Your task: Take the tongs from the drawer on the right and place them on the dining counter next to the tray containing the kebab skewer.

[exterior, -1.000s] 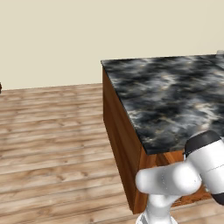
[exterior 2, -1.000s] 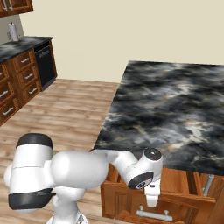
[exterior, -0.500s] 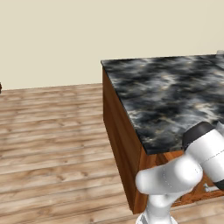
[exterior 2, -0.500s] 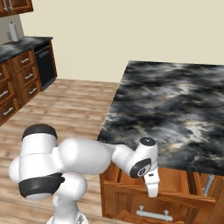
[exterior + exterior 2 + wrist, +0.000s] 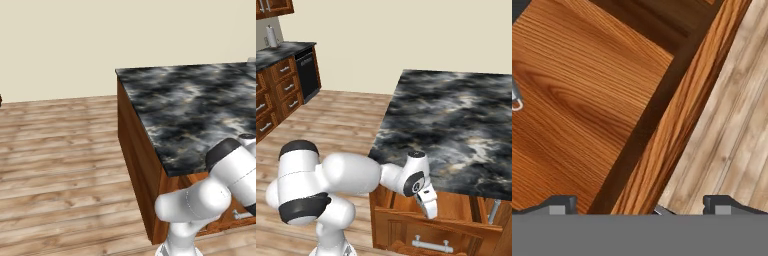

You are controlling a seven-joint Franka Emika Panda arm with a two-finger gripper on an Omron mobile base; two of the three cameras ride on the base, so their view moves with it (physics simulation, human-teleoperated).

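Claw (image 5: 639,207) spread wide over open drawer (image 5: 587,95); silvery bit (image 5: 516,100) at drawer's edge, unclear what

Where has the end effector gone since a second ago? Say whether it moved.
Yes. In the right base view the end effector has risen slightly by the dining counter edge, over the open drawer.

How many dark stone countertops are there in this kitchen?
2. The glossy black marbled dining counter is ahead on the right; a dark countertop tops the brown wooden cabinets at far left. Others may be hidden.

Even, bright rendered light; sharp views, perhaps faint counter sheen.
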